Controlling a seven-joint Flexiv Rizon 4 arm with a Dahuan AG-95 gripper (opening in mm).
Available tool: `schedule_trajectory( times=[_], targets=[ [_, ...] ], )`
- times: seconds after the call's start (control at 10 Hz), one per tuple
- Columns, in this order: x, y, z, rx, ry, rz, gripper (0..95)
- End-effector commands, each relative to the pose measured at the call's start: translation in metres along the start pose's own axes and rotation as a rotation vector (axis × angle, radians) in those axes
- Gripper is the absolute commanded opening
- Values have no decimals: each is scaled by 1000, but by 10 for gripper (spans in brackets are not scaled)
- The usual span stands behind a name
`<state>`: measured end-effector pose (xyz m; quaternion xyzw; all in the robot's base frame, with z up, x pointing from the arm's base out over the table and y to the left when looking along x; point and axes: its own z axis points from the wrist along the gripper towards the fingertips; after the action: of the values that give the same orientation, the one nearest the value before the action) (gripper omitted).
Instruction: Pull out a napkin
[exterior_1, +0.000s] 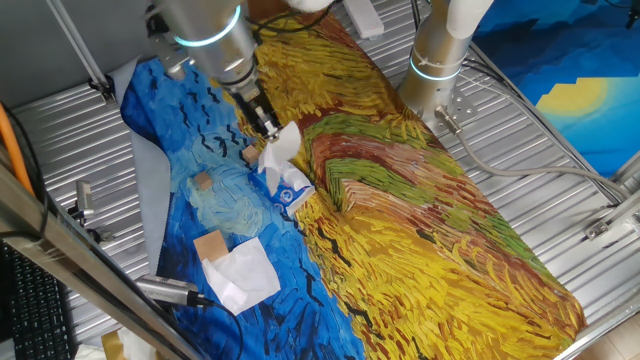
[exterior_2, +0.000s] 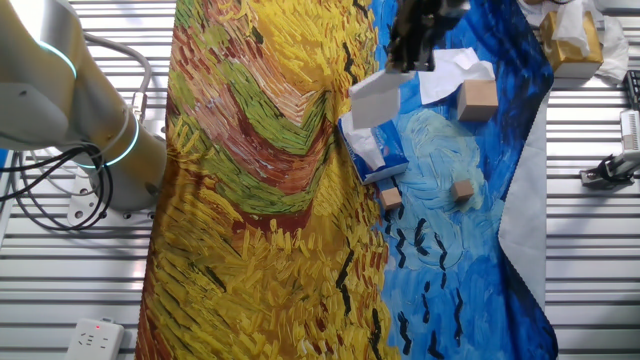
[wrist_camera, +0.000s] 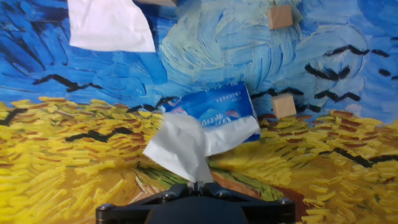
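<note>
My gripper (exterior_1: 268, 128) is shut on the napkin (exterior_1: 283, 145), a creased white tissue that hangs from the fingertips down to the small blue tissue pack (exterior_1: 292, 190) on the painted cloth. In the hand view the gripper (wrist_camera: 197, 185) pinches the napkin's top corner (wrist_camera: 186, 144), and the sheet spreads down over the near edge of the pack (wrist_camera: 214, 106). In the other fixed view the gripper (exterior_2: 400, 65) holds the napkin (exterior_2: 372, 98) above the pack (exterior_2: 385, 168). I cannot tell whether the napkin's lower end is still in the pack.
A smooth white square sheet (exterior_1: 240, 272) lies beside a wooden block (exterior_1: 210, 245). Small wooden blocks (exterior_1: 202, 181) (exterior_1: 248, 155) sit near the pack. A second arm's base (exterior_1: 440, 50) stands at the cloth's far edge. A metal tool (exterior_1: 165, 290) lies at the cloth's near corner.
</note>
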<state>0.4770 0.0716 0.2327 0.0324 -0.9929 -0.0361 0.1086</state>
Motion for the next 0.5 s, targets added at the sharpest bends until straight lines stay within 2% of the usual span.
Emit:
schedule_trajectory(
  times=[0.1,0.4,0.5],
  targets=[
    [-5,-3,5,1,-7,-15,0],
    [-22,3,8,0,-4,-15,0],
    [-32,9,14,12,-2,-7,0]
  ],
)
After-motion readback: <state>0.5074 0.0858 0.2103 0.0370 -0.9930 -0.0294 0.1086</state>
